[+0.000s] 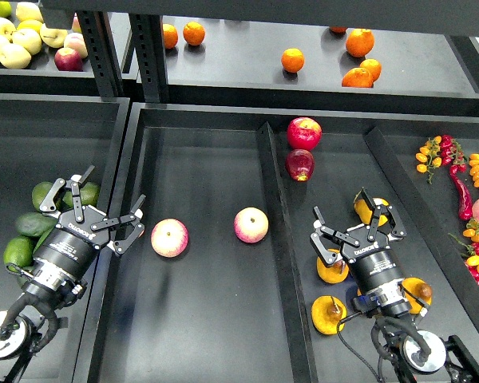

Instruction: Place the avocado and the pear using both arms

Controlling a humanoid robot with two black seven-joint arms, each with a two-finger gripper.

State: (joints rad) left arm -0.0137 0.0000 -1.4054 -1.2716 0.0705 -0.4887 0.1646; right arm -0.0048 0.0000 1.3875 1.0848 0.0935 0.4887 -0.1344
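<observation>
A: Take the raised divider (281, 231) down the middle of the black tray as the landmark. What sits left of it?

B: Two pink-and-yellow apples (169, 238) lie on the tray floor left of it, one near the divider, the other further out. Further left again, past the tray's left wall, the left gripper (101, 199) hangs with its fingers spread wide and nothing between them.

A: And the avocado?

B: A cluster of green avocados lies under and beside that left arm, well left of the divider. The avocado (33, 224), dark and elongated, lies partly hidden by the arm; the gripper is not touching it.

A: Right of the divider?

B: The right gripper (358, 223) is open wide as well, holding nothing. The pear (332, 267), golden yellow-orange, lies just right of the divider and close beside the gripper's nearer finger. Whether they touch, I cannot tell. More pears lie around that arm.

A: Anything further up?

B: Two red apples (303, 133) sit at the divider's far end, just on its right side.
</observation>
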